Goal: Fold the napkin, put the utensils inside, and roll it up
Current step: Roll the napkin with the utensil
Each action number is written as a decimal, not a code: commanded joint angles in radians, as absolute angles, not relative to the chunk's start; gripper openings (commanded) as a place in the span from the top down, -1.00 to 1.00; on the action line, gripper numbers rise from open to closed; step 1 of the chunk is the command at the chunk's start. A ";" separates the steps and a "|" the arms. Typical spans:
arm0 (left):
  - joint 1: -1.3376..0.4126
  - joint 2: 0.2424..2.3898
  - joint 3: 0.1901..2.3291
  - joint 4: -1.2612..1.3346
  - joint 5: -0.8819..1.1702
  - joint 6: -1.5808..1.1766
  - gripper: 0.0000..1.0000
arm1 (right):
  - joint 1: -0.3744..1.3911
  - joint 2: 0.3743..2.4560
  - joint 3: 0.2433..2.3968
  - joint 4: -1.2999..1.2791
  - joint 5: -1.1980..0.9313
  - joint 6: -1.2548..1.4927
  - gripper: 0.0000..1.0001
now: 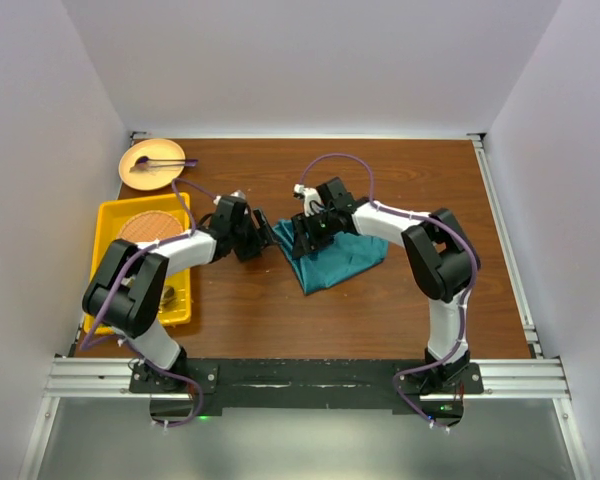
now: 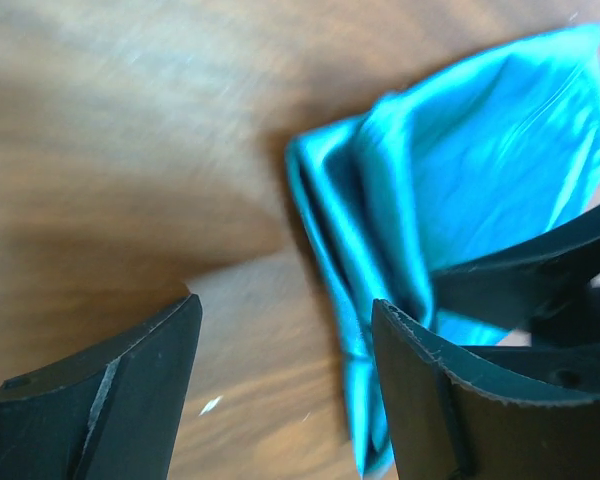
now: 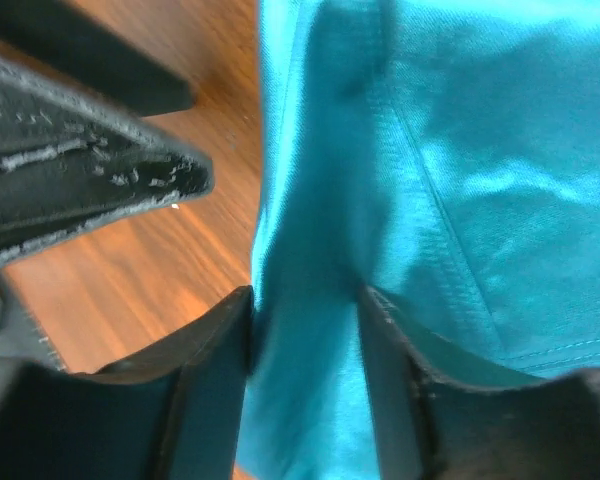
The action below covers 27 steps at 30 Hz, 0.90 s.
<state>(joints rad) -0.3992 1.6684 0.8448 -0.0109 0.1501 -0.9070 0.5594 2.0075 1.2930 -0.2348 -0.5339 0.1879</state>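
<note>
left gripper (image 2: 285, 305) released (above bare table (image 2: 130, 150)) | right gripper (image 3: 305, 293) straddling napkin (image 3: 450, 150) fold; not clenched

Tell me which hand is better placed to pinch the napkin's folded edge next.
The right hand, probably: it straddles a raised fold of the napkin, with cloth between its open fingers. The left hand hangs open over the table, beside the napkin's edge.
</note>
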 commanded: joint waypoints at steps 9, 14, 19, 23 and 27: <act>-0.319 1.405 0.891 -0.273 0.061 -0.762 -0.49 | 0.791 1.925 1.518 -0.638 0.096 0.120 -0.45; -0.255 1.332 0.822 -0.281 0.074 -0.775 -0.47 | 0.838 1.967 1.548 -0.661 0.184 0.152 -0.16; -0.218 1.284 0.772 -0.253 0.115 -0.775 -0.45 | 0.865 1.994 1.555 -0.634 0.172 0.170 0.03; -0.210 1.284 0.761 -0.242 0.140 -0.773 -0.43 | 0.871 2.028 1.566 -0.618 0.163 0.173 0.05; -0.209 1.284 0.739 -0.227 0.152 -0.779 -0.42 | 0.880 2.051 1.575 -0.606 0.156 0.175 0.15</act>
